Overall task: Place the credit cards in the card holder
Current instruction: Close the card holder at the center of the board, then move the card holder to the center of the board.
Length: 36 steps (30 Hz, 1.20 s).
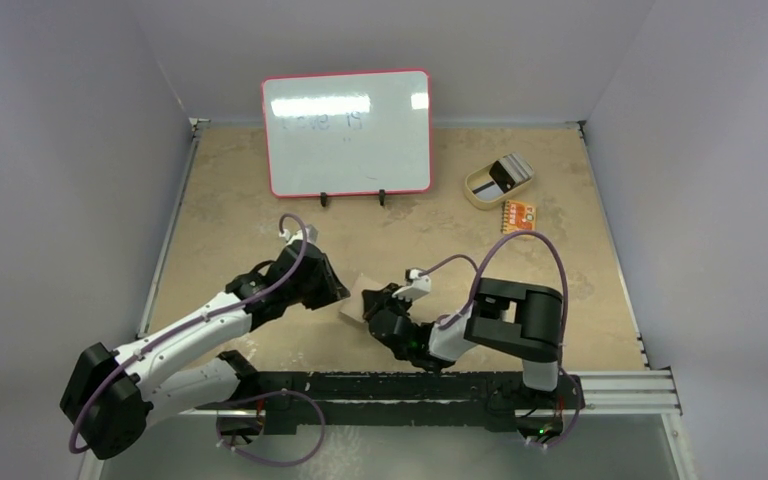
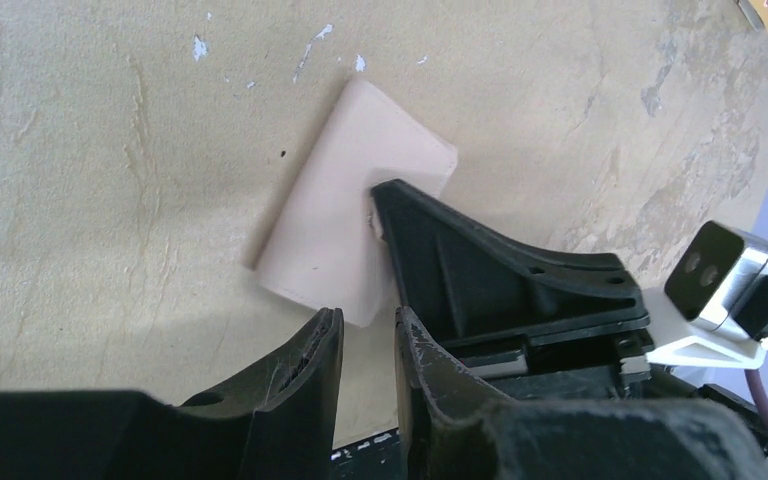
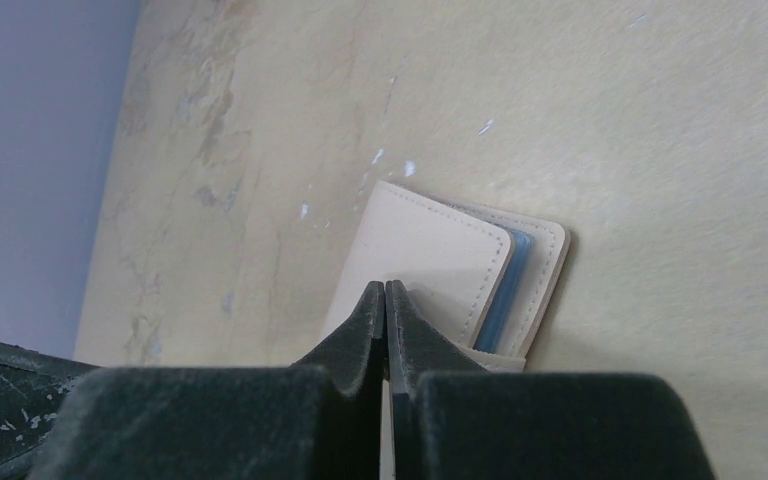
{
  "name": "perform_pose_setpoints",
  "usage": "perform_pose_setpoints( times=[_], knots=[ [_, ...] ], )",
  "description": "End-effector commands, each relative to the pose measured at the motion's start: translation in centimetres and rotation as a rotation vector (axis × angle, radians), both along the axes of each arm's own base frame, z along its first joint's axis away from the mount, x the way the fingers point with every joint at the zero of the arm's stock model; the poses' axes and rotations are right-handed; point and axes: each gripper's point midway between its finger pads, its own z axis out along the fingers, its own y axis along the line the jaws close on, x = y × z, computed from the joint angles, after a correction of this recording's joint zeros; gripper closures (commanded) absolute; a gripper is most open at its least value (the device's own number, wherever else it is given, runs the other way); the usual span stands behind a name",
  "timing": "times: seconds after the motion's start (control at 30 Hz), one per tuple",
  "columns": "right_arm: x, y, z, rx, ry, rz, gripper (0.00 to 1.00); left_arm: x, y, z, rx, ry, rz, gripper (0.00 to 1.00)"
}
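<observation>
The card holder (image 1: 352, 299) lies folded on the table between my two grippers, a tan wallet (image 2: 330, 220). The edge of a light blue credit card (image 3: 508, 285) shows between its flaps (image 3: 430, 250). My right gripper (image 3: 385, 291) is shut, with a thin edge of the wallet pinched between its tips. My left gripper (image 2: 368, 322) hovers just off the wallet's near edge, open by a narrow gap with only table showing through it. More credit cards (image 1: 505, 174), grey with a black stripe, lie in the dish at the back right.
A tan oval dish (image 1: 479, 196) sits at the back right, with a small orange item (image 1: 518, 216) just in front of it. A red-framed whiteboard (image 1: 347, 132) stands at the back centre. Grey walls close in the table on three sides.
</observation>
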Motion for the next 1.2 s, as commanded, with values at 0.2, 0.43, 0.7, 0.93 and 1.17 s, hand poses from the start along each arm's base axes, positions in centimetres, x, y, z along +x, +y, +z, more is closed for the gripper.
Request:
perform_pose_setpoints(
  times=[0.2, 0.43, 0.7, 0.93, 1.17],
  knots=[
    [-7.0, -10.8, -10.7, -0.829, 0.317, 0.169, 0.77, 1.6, 0.8, 0.6, 0.065, -0.06, 0.025, 0.73],
    [-3.2, -5.8, -1.7, -0.718, 0.198, 0.198, 0.47, 2.5, 3.1, 0.1, 0.152, -0.054, 0.067, 0.71],
    [0.6, -5.9, 4.3, -0.515, 0.189, 0.304, 0.49, 2.0, 0.8, -0.8, 0.005, -0.033, -0.014, 0.69],
    [0.6, -6.4, 7.6, -0.392, 0.26, 0.334, 0.55, 1.9, -2.5, -1.6, -0.144, 0.004, -0.074, 0.68],
    [-1.7, -7.8, 6.8, -0.298, 0.383, 0.338, 0.64, 3.2, -4.7, -0.9, -0.167, -0.041, -0.153, 0.7]
  ],
)
